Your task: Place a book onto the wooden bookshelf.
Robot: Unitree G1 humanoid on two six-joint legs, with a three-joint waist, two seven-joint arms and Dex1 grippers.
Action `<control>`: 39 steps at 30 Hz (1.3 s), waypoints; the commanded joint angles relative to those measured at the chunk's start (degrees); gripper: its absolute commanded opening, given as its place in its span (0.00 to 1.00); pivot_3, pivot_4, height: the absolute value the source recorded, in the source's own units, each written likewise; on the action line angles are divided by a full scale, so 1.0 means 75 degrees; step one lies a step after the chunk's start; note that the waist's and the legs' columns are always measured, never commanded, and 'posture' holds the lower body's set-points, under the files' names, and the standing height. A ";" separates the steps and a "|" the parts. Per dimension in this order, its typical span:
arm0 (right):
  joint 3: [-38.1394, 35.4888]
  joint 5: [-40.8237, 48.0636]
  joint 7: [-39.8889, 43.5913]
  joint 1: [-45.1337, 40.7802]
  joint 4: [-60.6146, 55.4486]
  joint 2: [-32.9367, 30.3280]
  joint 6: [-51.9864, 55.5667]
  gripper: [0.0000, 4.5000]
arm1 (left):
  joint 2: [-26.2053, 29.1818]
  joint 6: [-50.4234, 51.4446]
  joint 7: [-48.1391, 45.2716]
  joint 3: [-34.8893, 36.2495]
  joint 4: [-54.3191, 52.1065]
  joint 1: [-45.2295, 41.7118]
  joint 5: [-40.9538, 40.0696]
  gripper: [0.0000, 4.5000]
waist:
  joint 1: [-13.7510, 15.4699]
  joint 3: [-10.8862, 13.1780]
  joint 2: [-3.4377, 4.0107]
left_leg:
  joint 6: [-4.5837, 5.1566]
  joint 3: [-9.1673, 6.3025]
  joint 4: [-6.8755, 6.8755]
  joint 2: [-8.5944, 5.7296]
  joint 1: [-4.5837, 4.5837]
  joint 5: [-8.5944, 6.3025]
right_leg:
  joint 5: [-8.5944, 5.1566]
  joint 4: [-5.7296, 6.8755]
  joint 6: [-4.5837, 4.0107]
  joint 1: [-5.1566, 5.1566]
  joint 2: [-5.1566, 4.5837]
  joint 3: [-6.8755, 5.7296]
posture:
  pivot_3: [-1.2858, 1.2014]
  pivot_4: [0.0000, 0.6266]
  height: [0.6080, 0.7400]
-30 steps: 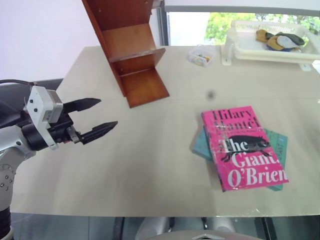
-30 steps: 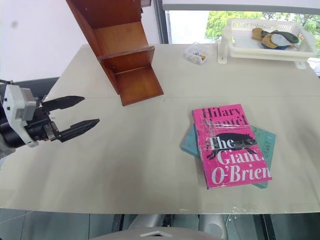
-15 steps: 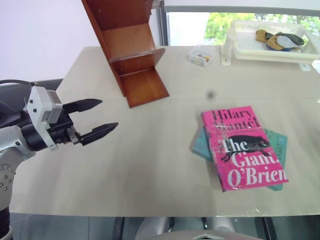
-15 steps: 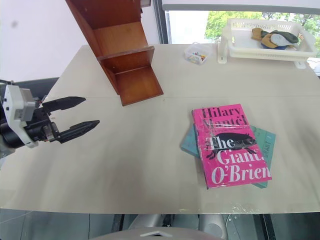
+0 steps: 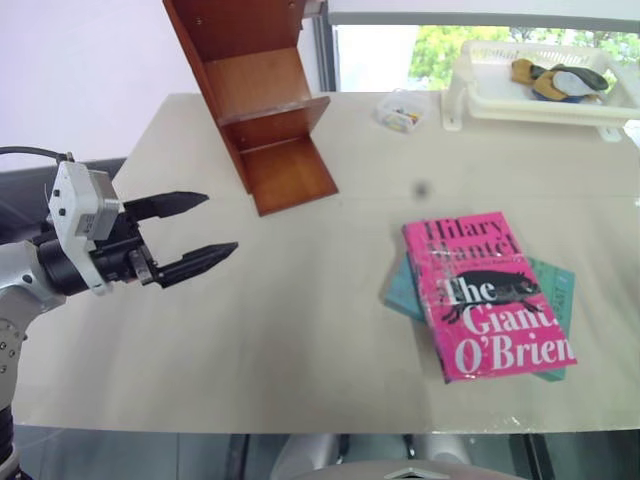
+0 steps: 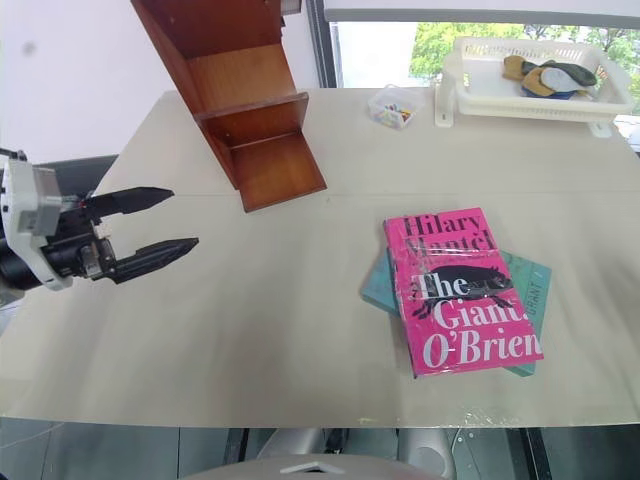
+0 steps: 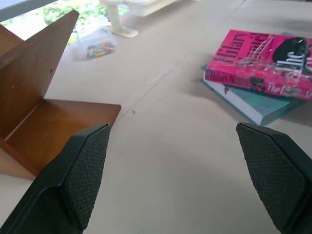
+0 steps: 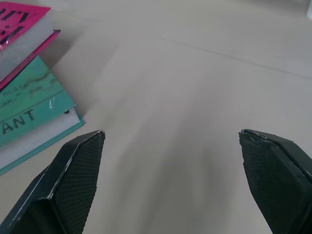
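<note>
So from the head camera, the glossy bright pink paperback book [image 5: 487, 296] lies flat on a teal-green book [image 5: 552, 290] on the pale tabletop [image 5: 300, 330], well apart from the reddish-brown polished wooden bookshelf [image 5: 262, 110] at the far side, while the left gripper [image 5: 196, 228] hovers over the table's left edge, black fingers spread and empty. Left wrist view: its two fingers [image 7: 83, 170] frame the shelf's base, a small clear box [image 7: 95, 45] and both books. Right wrist view: the right gripper [image 8: 173, 175] is spread wide above bare table, just beside the stack.

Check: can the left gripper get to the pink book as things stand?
Probably yes. The left gripper is open over bare table, pointing toward the pink book, which lies flat on top of a teal book. Nothing stands between them. The wooden bookshelf sits off to the side.
</note>
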 commanded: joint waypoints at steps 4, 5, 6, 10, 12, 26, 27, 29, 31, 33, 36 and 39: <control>-0.0085 0.0001 -0.0247 0.0580 -0.0602 0.0260 -0.0151 1.00 | 0.0551 0.0495 -0.0845 0.0462 0.0270 -0.0336 -0.0998 0.99 | 0.0000 0.0001 -0.0001 | 0.0000 -0.0001 0.0000 0.0001 0.0001 0.0000 | 0.0000 -0.0001 0.0000 0.0000 0.0003 -0.0001 | 0.52 0.24 1.00; -0.0068 -0.0018 -0.0280 0.0628 -0.0629 0.0286 -0.0176 1.00 | 0.0587 0.0610 -0.0964 0.0509 0.0310 -0.0373 -0.1210 0.99 | -0.0001 0.0001 -0.0001 | 0.0000 -0.0001 0.0000 0.0001 0.0001 0.0000 | 0.0000 -0.0001 0.0000 0.0000 0.0003 0.0000 | 0.52 0.24 1.00; -0.0044 -0.0063 -0.0343 0.0740 -0.0705 0.0381 -0.0281 1.00 | 0.0681 0.0851 -0.1253 0.0644 0.0346 -0.0388 -0.1617 0.99 | -0.0001 0.0001 0.0000 | 0.0000 -0.0001 0.0000 0.0001 0.0001 0.0000 | 0.0000 0.0000 0.0000 0.0000 0.0003 0.0000 | 0.52 0.24 1.00; 0.0053 -0.0106 -0.0518 0.1105 -0.1154 0.0766 -0.0426 1.00 | 0.0938 0.1324 -0.1880 0.0874 0.0475 -0.0383 -0.2296 0.99 | -0.0008 0.0001 0.0000 | 0.0000 0.0000 -0.0002 0.0002 0.0006 0.0000 | 0.0000 0.0001 0.0000 0.0000 0.0005 0.0001 | 0.52 0.24 1.00; 0.0230 -0.0164 -0.0466 0.1352 -0.1461 0.0912 -0.0370 1.00 | 0.1045 0.1406 -0.2011 0.0800 0.0492 -0.0424 -0.2373 0.99 | -0.0006 0.0001 0.0003 | 0.0000 0.0001 -0.0002 0.0003 0.0010 0.0000 | 0.0000 0.0003 0.0000 0.0002 0.0007 0.0003 | 0.52 0.24 1.00; 0.1357 -0.0207 -0.0765 0.2745 -0.4303 0.2110 0.0332 1.00 | 0.1233 0.1377 -0.2513 0.0454 0.0321 -0.0521 -0.2316 0.99 | -0.0022 0.0002 -0.0044 | -0.0003 0.0016 -0.0002 0.0015 0.0033 -0.0001 | 0.0003 0.0019 -0.0007 0.0008 0.0019 0.0019 | 0.52 0.24 1.00; 0.1457 -0.0185 -0.0809 0.2739 -0.4502 0.2179 0.0413 1.00 | 0.1226 0.1349 -0.2518 0.0414 0.0334 -0.0539 -0.2283 0.99 | -0.0024 0.0003 -0.0049 | -0.0004 0.0017 -0.0002 0.0017 0.0035 0.0000 | 0.0005 0.0019 -0.0009 0.0008 0.0021 0.0020 | 0.52 0.24 1.00; 0.1612 -0.0132 -0.0880 0.2683 -0.4847 0.2298 0.0534 1.00 | 0.1216 0.1304 -0.2519 0.0369 0.0343 -0.0567 -0.2257 0.99 | -0.0030 0.0007 -0.0067 | -0.0005 0.0018 -0.0002 0.0024 0.0035 -0.0001 | 0.0009 0.0018 -0.0015 0.0008 0.0027 0.0020 | 0.52 0.24 1.00; 0.1795 -0.0011 -0.0946 0.2611 -0.5271 0.2446 0.0720 1.00 | 0.1219 0.1266 -0.2517 0.0352 0.0345 -0.0569 -0.2224 0.99 | -0.0030 0.0008 -0.0077 | -0.0009 0.0020 -0.0002 0.0035 0.0036 -0.0002 | 0.0014 0.0016 -0.0023 0.0007 0.0039 0.0022 | 0.52 0.24 1.00; 0.1963 -0.0025 -0.1046 0.2550 -0.5545 0.2560 0.0785 1.00 | 0.1217 0.1248 -0.2517 0.0352 0.0343 -0.0567 -0.2202 0.99 | -0.0030 0.0009 -0.0077 | -0.0012 0.0020 -0.0001 0.0038 0.0036 -0.0003 | 0.0014 0.0016 -0.0024 0.0007 0.0044 0.0022 | 0.52 0.24 1.00; 0.2188 -0.0024 -0.1204 0.2308 -0.5760 0.2795 0.0768 1.00 | 0.1222 0.1225 -0.2510 0.0360 0.0335 -0.0558 -0.2166 0.99 | -0.0027 0.0009 -0.0078 | -0.0016 0.0020 -0.0001 0.0043 0.0036 -0.0005 | 0.0015 0.0016 -0.0026 0.0006 0.0049 0.0022 | 0.52 0.24 1.00; 0.2343 0.0044 -0.1378 0.2014 -0.5894 0.3025 0.0836 1.00 | 0.1221 0.1197 -0.2512 0.0361 0.0339 -0.0562 -0.2122 0.99 | -0.0030 0.0012 -0.0080 | -0.0019 0.0024 -0.0001 0.0048 0.0038 -0.0006 | 0.0019 0.0015 -0.0031 0.0005 0.0057 0.0027 | 0.52 0.24 1.00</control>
